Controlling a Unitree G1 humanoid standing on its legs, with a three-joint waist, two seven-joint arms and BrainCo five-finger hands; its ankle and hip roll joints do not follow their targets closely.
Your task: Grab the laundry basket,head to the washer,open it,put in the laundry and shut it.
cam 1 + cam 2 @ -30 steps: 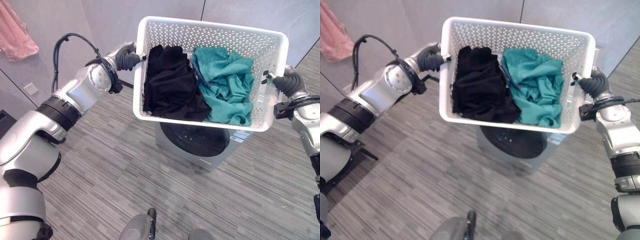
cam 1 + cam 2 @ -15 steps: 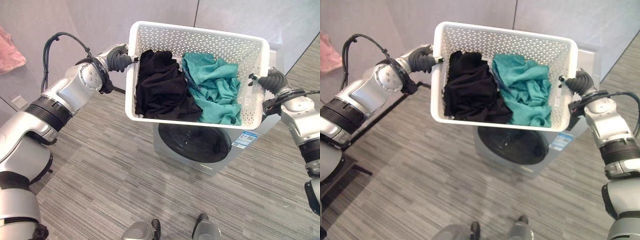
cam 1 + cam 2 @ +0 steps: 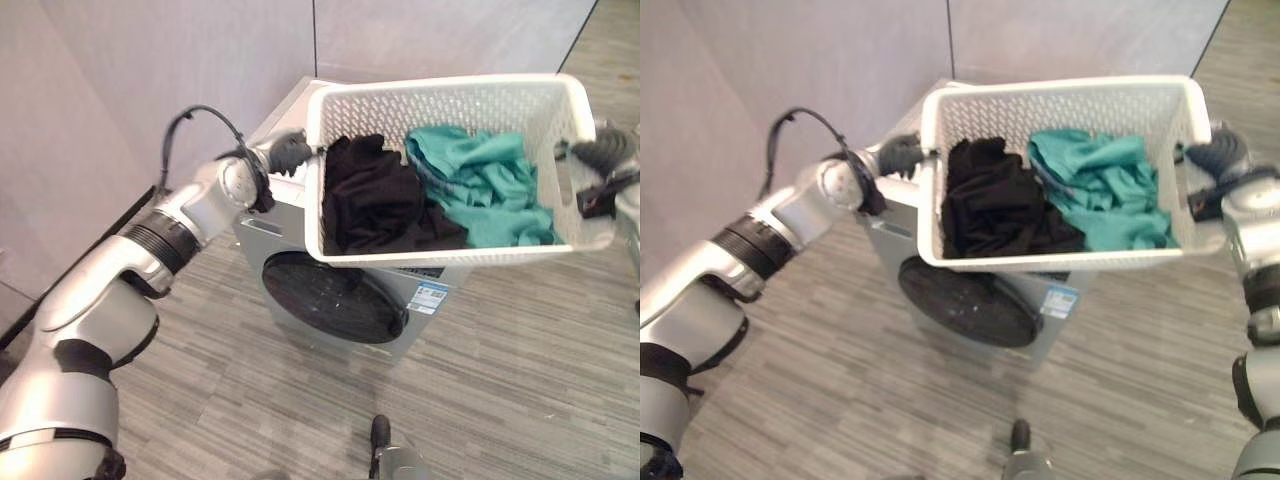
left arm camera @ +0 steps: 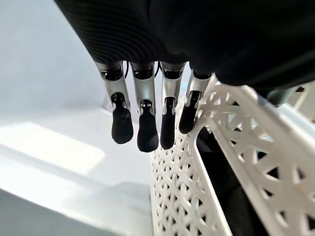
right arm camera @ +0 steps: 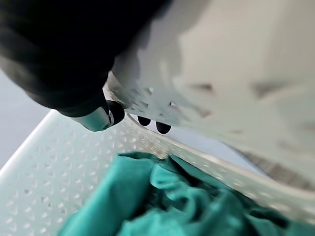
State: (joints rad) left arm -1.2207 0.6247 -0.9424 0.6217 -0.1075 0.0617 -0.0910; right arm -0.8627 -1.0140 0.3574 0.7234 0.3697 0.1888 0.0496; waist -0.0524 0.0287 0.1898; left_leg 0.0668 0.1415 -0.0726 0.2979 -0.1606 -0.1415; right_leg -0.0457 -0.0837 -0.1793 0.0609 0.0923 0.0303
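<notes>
White laundry basket (image 3: 445, 255) of black and teal clothes held above the washer (image 3: 335, 300), left hand (image 3: 288, 152) and right hand (image 3: 600, 152) curled round its two ends, door below.

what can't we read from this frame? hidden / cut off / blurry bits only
- Right hand: its fingers sit behind the laundry basket wall in the eye views; the right wrist view is blurred, so its grip is unreadable.
- Washer: the basket covers its top and the upper part of the door.
- Black clothes and teal clothes: bunched, so the item count is unclear.
- Left hand: the thumb is out of frame in its wrist view.
</notes>
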